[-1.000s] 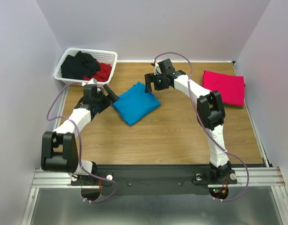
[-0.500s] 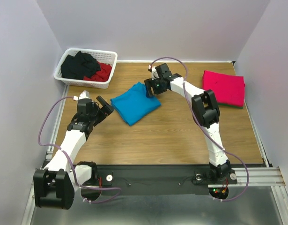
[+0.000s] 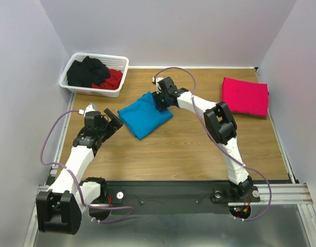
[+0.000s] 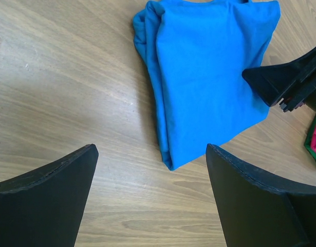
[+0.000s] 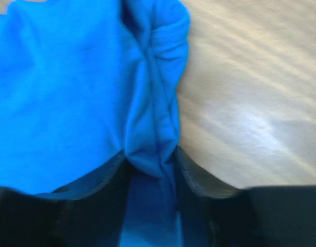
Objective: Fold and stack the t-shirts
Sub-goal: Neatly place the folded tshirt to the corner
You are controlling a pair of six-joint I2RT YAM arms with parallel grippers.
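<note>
On the wooden table (image 3: 188,149), seen from above, the turquoise-blue t-shirt (image 3: 145,114) lies folded into a rough square left of centre, turned cornerwise to the table edges. The pinkish-red t-shirt (image 3: 245,96) lies folded flat near the far right corner, well apart from it. A white lattice basket (image 3: 91,91) stands at the far left corner with black clothing (image 3: 86,69) and a red garment (image 3: 114,77) heaped inside. Only this overhead view takes in both shirts and the basket at once, but it is too distant to show what either claw is doing with the cloth.

The wrist cameras fill that in. The left wrist view shows the blue shirt's layered folded edges, stacked one over another along its left side, and the tip of the other arm's black finger at the shirt's right edge. The right wrist view, somewhat blurred, shows a bunched ridge of blue cloth running down between its own fingers.

The right gripper (image 3: 162,100) sits at the middle of the blue shirt's far-right edge; its fingers stand narrowly apart with that ridge of fabric pinched between them, so it is clamped on the shirt (image 5: 70,77). The left gripper (image 3: 114,119) is just beside the shirt's near-left edge, spread wide, with bare wood and the shirt's lower corner (image 4: 209,77) showing between its fingers, and nothing held.
</note>
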